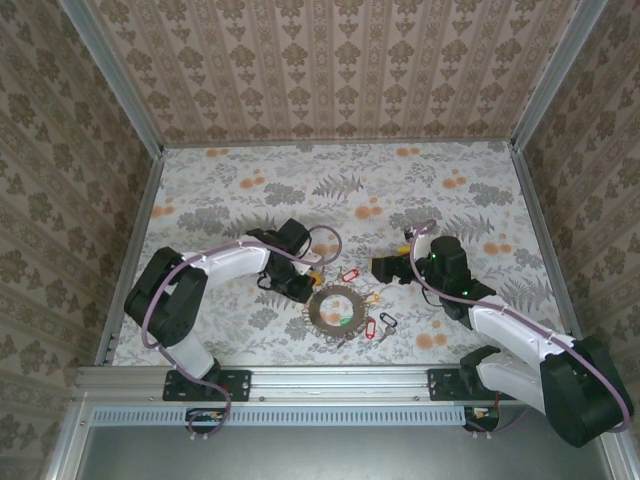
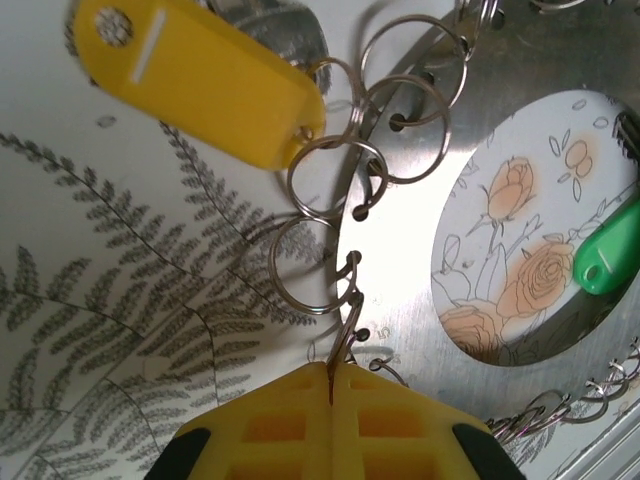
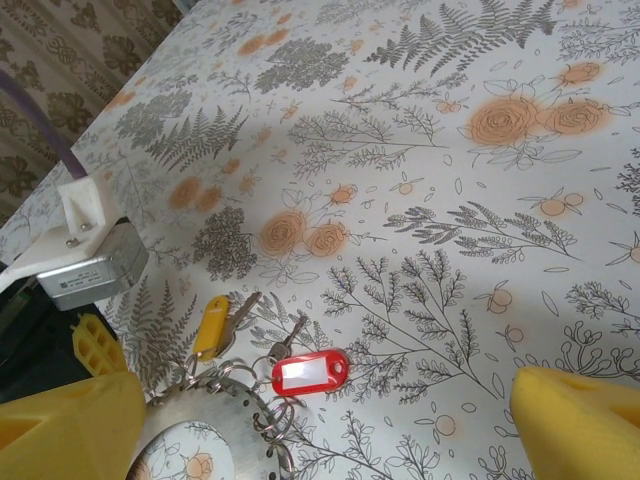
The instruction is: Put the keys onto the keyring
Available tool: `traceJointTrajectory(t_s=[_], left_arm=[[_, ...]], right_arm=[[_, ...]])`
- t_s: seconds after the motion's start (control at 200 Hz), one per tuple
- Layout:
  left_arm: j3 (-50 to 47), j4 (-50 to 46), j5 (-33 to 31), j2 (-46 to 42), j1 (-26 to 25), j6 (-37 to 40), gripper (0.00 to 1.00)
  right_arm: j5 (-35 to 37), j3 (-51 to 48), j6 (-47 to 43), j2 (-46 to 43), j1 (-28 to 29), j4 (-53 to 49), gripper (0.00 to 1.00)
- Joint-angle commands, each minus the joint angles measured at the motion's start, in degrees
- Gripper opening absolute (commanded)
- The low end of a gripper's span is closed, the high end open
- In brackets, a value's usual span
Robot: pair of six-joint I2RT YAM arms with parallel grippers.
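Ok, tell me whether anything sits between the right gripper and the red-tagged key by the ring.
Nothing visible does. The right gripper is open and faces the red-tagged key, with bare tablecloth between them. The keyring lies beside the key, out of the path.

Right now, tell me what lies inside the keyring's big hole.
Inside the keyring hole: bare rose-printed tablecloth and the end of a green tag poking in from one side. Whatever hangs on that tag is cut off from view.
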Motion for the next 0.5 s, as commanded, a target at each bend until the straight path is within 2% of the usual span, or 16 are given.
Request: traceJointTrajectory(t_s=[0.0,0.325,0.495], left_arm=[[-1.1,-2.2,0.3,-2.2,-1.3,-1.5,0.07],[-0.9,-3.4,-0.5,-4.0,-2.0,-2.0,0.19],[0.2,-4.8,-2.7,-5.6,-3.2,1.0,0.28]], right_arm=[[-0.1,0.5,-0.7,-0.9,-0.4,-1.4,0.95],[0.2,-0.1,-0.6,-3.6,-0.4,-2.9,0.95],[0.5,-0.4,-0.4,-4.6,-0.4,-3.4,0.95]])
